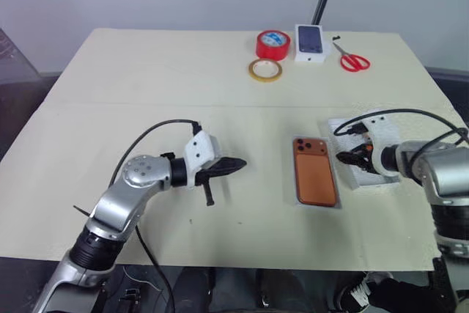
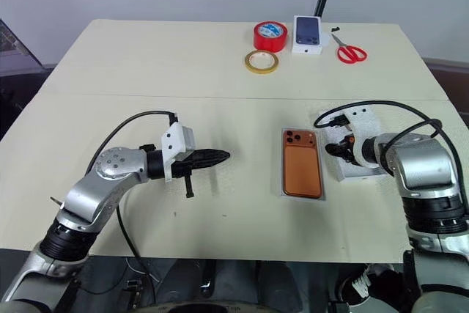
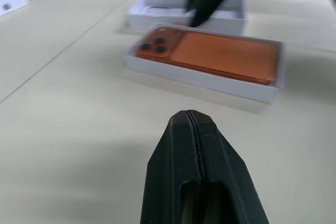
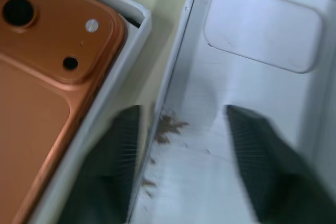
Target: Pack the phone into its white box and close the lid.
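Phone: orange-copper, dark lenses. White box around it: plain white. Lid beside the phone: white inside, brown specks. Beyond the phone: red tape roll, yellow tape ring, red-handled scissors, white carton with dark print. Table: pale cream.

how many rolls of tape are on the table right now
2. The red tape roll sits at the table's far edge beside the small printed box; the yellow tape roll lies flat just in front of it.
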Controlling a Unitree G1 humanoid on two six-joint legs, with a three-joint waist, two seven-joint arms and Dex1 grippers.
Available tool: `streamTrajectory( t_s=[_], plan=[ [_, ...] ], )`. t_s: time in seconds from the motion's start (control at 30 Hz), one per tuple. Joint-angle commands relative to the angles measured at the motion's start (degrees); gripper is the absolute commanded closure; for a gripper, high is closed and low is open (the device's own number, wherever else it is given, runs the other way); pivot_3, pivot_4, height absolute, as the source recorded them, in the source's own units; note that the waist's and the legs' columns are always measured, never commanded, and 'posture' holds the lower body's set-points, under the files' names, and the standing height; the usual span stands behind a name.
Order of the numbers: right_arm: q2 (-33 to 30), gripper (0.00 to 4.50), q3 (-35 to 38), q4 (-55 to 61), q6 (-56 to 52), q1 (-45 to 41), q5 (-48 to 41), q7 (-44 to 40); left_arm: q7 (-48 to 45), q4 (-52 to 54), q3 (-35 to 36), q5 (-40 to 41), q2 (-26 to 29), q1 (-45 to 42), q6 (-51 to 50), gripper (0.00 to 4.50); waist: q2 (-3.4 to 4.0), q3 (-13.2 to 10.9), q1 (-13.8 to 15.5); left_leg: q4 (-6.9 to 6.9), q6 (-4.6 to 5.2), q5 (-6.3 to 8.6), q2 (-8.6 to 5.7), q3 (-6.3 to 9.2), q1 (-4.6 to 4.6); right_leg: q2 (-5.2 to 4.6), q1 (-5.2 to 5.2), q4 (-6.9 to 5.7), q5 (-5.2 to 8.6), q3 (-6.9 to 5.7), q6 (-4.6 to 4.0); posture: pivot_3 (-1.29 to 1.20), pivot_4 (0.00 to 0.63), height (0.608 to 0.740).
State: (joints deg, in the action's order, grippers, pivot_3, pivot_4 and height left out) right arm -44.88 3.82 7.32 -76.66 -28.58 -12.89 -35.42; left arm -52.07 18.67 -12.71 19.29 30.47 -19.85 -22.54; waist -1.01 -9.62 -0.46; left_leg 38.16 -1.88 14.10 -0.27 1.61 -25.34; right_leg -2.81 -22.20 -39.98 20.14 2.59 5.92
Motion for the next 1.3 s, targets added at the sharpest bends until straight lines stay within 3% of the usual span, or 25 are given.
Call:
streamTrajectory(
  t_s=[0.03, 0.07, 0.33, 0.4, 0.5, 0.6, 0.67, 0.7, 0.77, 0.93, 1.1, 1.2, 1.3],
  plan=[
    [0.25, 4.14, 1.94, 0.06, -2.68, -1.97, -1.26, 1.48, -0.09, 1.94, 0.01, -0.47, -0.07, 0.53, 1.95, 4.50, 0.00, 0.00, -0.13, 0.00, 0.01, 0.01, 0.00, -0.01, 0.00, 0.00, 0.00, 0.00, 0.00, 0.00, 0.00, 0.00, 0.150, 0.709],
    [0.36, 4.48, 2.43, 0.29, -3.56, -2.15, -1.64, 1.74, -0.14, 1.91, -0.19, -0.67, -0.06, 0.82, 2.20, 4.50, 0.00, 0.00, -0.15, 0.00, 0.02, 0.01, 0.01, 0.00, 0.00, 0.01, 0.00, 0.00, 0.00, -0.01, 0.00, 0.00, 0.150, 0.709],
    [0.12, 4.48, 12.54, 7.17, -14.81, -6.49, -8.35, 1.23, 0.58, 1.07, 2.22, -0.24, -0.30, 1.55, 3.30, 4.50, 0.05, -0.02, -0.22, 0.00, 0.04, 0.02, 0.04, -0.02, 0.00, 0.02, -0.03, -0.02, 0.00, -0.03, 0.00, 0.00, 0.150, 0.709],
    [0.43, 4.48, 17.02, 8.00, -15.84, -8.27, -13.94, 1.21, 1.69, -0.29, 4.54, 0.27, -0.18, 1.07, 2.96, 4.50, 0.05, -0.02, -0.22, -0.01, 0.05, 0.03, 0.05, -0.01, 0.00, 0.02, -0.04, -0.02, 0.00, -0.03, 0.00, 0.00, 0.150, 0.709],
    [3.49, 4.48, 22.19, 7.86, -15.84, -11.17, -29.35, 6.02, 2.88, -3.70, 7.80, 0.33, 0.43, 0.27, 3.18, 4.50, 0.05, -0.02, -0.40, -0.01, 0.05, 0.03, 0.08, -0.01, 0.01, 0.05, -0.03, -0.03, 0.00, -0.04, 0.00, 0.00, 0.150, 0.709],
    [7.44, 4.48, 24.33, 5.79, -15.84, -12.55, -48.87, 18.44, 3.37, -7.56, 9.25, -0.76, 0.88, -0.62, 4.37, 4.50, 0.05, -0.02, -0.54, -0.01, 0.07, 0.04, 0.13, -0.01, 0.02, 0.10, -0.02, -0.03, 0.00, -0.04, 0.00, 0.00, 0.150, 0.709],
    [13.59, 4.48, 24.76, 3.76, -15.84, -12.31, -63.36, 30.94, 3.39, -10.09, 9.49, -1.57, 1.03, -1.52, 5.61, 4.50, 0.03, -0.02, -0.49, -0.01, 0.08, 0.05, 0.12, -0.02, -0.01, 0.09, -0.03, -0.03, 0.00, -0.04, 0.00, 0.00, 0.150, 0.709],
    [11.93, 4.48, 18.96, 4.13, -6.66, -8.81, -79.54, 42.77, 3.37, -11.11, 9.53, -1.82, 1.02, -1.97, 6.15, 4.50, 0.03, -0.03, -0.46, 0.01, 0.08, 0.05, 0.11, -0.02, -0.02, 0.07, -0.03, -0.03, 0.00, -0.05, 0.00, 0.00, 0.150, 0.709],
    [13.91, 4.48, 11.49, 6.37, 6.42, -3.44, -97.19, 59.40, 3.38, -12.46, 9.40, -2.07, 0.77, -2.77, 6.87, 4.50, -0.01, -0.03, -0.21, 0.03, 0.10, 0.05, 0.10, 0.01, -0.09, 0.01, -0.04, -0.05, 0.00, -0.06, 0.00, 0.00, 0.150, 0.709],
    [29.44, 4.48, 5.35, 17.35, 23.43, 4.74, -100.11, 79.54, 3.80, -11.88, 8.27, -2.53, -0.66, -2.97, 7.36, 4.50, 0.00, -0.05, -0.72, 0.09, 0.16, 0.08, 0.09, -0.02, -0.14, 0.10, -0.12, -0.11, -0.01, -0.08, 0.01, 0.00, 0.150, 0.709],
    [33.43, 4.48, 4.32, 21.25, 29.40, 9.30, -100.11, 88.58, 4.43, -10.05, 5.87, -2.83, -3.22, -2.50, 6.73, 4.50, 0.00, -0.03, -0.46, 0.09, 0.15, 0.07, 0.08, -0.01, -0.10, 0.11, -0.09, -0.10, 0.00, -0.08, 0.01, 0.00, 0.150, 0.709],
    [28.76, 3.54, 5.40, 20.47, 27.60, 9.61, -100.11, 86.56, 5.37, -10.12, 2.91, -3.94, -6.16, -3.50, 6.36, 4.50, 0.02, -0.03, -0.45, 0.09, 0.15, 0.07, 0.08, -0.01, -0.09, 0.12, -0.09, -0.10, 0.00, -0.08, 0.01, 0.00, 0.150, 0.709],
    [20.58, 2.03, 5.76, 19.13, 23.73, 8.03, -100.11, 79.84, 5.92, -11.07, 0.44, -5.17, -8.91, -4.95, 6.46, 4.50, 0.03, -0.03, -0.39, 0.09, 0.15, 0.07, 0.06, -0.05, -0.09, 0.11, -0.08, -0.07, 0.00, -0.06, 0.01, 0.00, 0.150, 0.709]
  ],
)
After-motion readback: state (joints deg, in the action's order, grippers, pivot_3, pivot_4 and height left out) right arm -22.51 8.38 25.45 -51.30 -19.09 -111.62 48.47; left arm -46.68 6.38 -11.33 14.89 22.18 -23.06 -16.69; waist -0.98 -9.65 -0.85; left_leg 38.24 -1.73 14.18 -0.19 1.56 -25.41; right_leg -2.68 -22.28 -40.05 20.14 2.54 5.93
